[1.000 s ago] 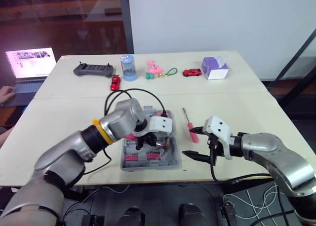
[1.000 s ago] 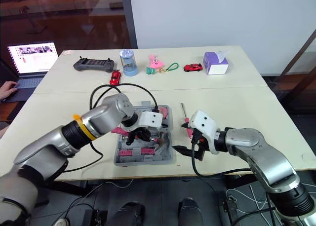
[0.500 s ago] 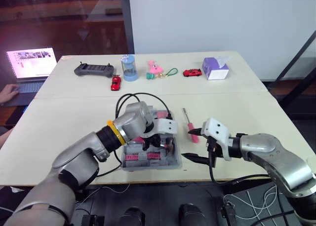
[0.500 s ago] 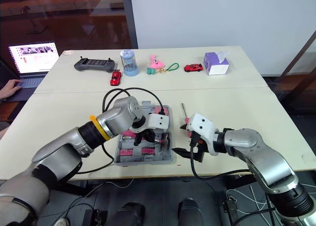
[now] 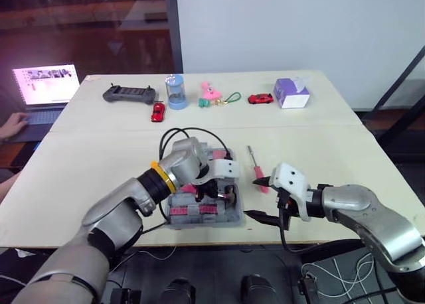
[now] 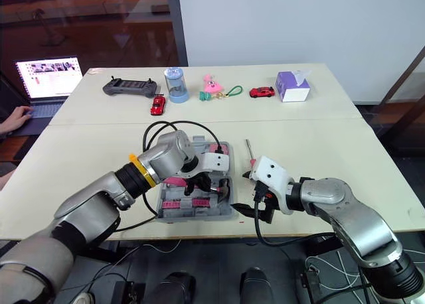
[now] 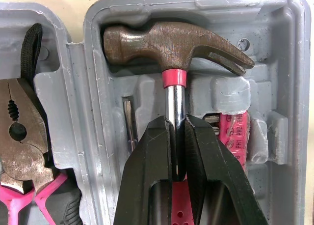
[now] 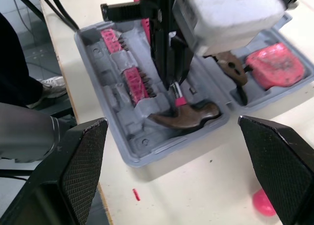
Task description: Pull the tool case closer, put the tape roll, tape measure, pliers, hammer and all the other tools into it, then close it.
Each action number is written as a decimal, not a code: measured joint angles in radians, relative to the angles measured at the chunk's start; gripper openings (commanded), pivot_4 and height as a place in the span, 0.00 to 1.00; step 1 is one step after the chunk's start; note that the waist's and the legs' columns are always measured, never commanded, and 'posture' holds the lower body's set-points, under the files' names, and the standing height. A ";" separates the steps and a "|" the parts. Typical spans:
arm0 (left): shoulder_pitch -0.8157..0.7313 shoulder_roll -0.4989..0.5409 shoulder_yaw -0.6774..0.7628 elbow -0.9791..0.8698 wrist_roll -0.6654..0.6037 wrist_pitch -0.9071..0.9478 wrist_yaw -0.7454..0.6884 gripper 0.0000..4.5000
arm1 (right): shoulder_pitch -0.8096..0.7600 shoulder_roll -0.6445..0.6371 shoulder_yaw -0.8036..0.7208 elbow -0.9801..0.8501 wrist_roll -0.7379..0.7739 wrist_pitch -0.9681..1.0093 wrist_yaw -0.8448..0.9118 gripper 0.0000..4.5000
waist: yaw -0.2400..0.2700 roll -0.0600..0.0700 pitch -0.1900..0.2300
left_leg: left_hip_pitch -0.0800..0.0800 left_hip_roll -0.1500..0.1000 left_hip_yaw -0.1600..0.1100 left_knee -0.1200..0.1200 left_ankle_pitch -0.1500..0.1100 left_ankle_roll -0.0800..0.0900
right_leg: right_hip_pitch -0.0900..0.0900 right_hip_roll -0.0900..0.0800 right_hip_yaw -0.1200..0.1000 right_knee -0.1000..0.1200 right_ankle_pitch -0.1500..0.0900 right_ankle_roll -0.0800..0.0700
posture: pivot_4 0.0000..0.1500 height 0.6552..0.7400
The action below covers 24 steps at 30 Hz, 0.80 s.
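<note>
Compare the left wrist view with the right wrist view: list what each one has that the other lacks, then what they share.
Left wrist view adds: a thin blade lying in a slot beside the shaft of the hammer.
Right wrist view adds: the right gripper, wide open; the table; a pink tape measure in the other half of the tool case; a pink handle on the table.
Shared: the tool case, the hammer lying in it, the left gripper shut on its shaft, the pliers, pink bit strips.
</note>
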 measured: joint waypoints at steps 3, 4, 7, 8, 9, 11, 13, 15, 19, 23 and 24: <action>-0.005 -0.014 0.004 0.022 0.003 -0.009 0.001 0.02 | 0.000 0.004 0.000 -0.002 0.000 0.000 -0.002 1.00 | 0.006 0.000 0.000 | 0.000 0.000 0.000 0.001 0.000 0.000 | 0.001 0.000 0.000 0.000 0.000 0.000 | 1.00 1.00; -0.005 -0.015 0.007 0.027 0.003 -0.014 0.001 0.02 | 0.000 0.004 0.000 -0.003 0.000 0.001 -0.003 1.00 | 0.006 0.000 0.000 | 0.000 0.000 0.000 0.001 0.000 0.000 | 0.001 0.000 0.000 0.000 0.000 0.001 | 1.00 1.00; -0.005 -0.015 0.008 0.030 0.008 -0.022 0.001 0.02 | 0.000 0.004 0.000 -0.008 0.000 0.004 -0.005 1.00 | 0.006 0.000 0.000 | 0.000 0.000 0.000 0.001 0.000 0.000 | 0.001 0.000 0.000 0.000 0.000 0.001 | 1.00 1.00; -0.005 -0.015 0.008 0.029 0.010 -0.024 0.000 0.02 | 0.000 0.004 0.000 -0.013 0.000 0.007 -0.006 1.00 | 0.006 0.000 0.000 | 0.000 0.000 0.000 0.001 0.000 0.000 | 0.001 0.000 0.000 0.000 0.000 0.001 | 1.00 1.00; -0.005 -0.015 0.009 0.029 0.013 -0.024 0.000 0.02 | 0.000 0.004 0.000 -0.017 0.000 0.010 -0.007 1.00 | 0.005 0.000 0.000 | 0.000 0.000 0.000 0.001 0.000 0.000 | 0.001 0.000 0.000 0.000 0.000 0.001 | 1.00 1.00; -0.005 -0.015 0.009 0.027 0.014 -0.024 -0.001 0.02 | 0.000 0.004 0.000 -0.019 0.000 0.012 -0.007 1.00 | 0.005 0.000 0.000 | 0.000 0.000 0.000 0.001 0.000 0.000 | 0.001 0.000 0.000 0.000 0.000 0.001 | 1.00 1.00; -0.005 -0.014 0.010 0.026 0.016 -0.025 -0.002 0.02 | 0.000 0.004 0.000 -0.019 -0.001 0.013 -0.007 1.00 | 0.004 0.000 0.000 | 0.000 0.000 0.000 0.001 0.000 0.000 | 0.001 0.000 0.000 0.000 0.000 0.001 | 1.00 1.00; -0.005 -0.013 0.010 0.026 0.018 -0.032 -0.002 0.22 | 0.000 0.004 0.000 -0.019 -0.001 0.014 -0.007 1.00 | 0.004 0.000 0.000 | 0.000 0.000 0.000 0.001 0.000 0.000 | 0.001 0.000 0.000 0.000 0.000 0.001 | 1.00 1.00; -0.005 -0.012 0.021 0.025 0.039 -0.044 0.021 0.62 | -0.001 0.008 0.001 -0.019 0.000 0.019 -0.007 1.00 | 0.000 0.000 0.000 | 0.000 0.000 0.000 0.001 0.000 0.000 | 0.000 0.000 0.000 0.000 0.000 0.001 | 1.00 1.00; -0.002 -0.003 0.026 -0.013 0.039 -0.045 0.020 0.72 | -0.007 0.017 0.002 -0.019 0.000 0.020 -0.007 1.00 | -0.001 0.000 0.000 | 0.000 0.000 0.000 0.001 0.000 0.000 | 0.000 0.000 0.000 0.000 0.000 0.001 | 1.00 1.00; -0.001 0.020 0.033 -0.043 0.039 -0.043 0.020 0.72 | -0.008 0.020 0.002 -0.019 0.000 0.020 -0.006 1.00 | -0.003 0.000 0.000 | 0.000 0.000 0.000 0.001 0.000 0.000 | 0.000 0.000 0.000 0.000 0.000 0.001 | 1.00 1.00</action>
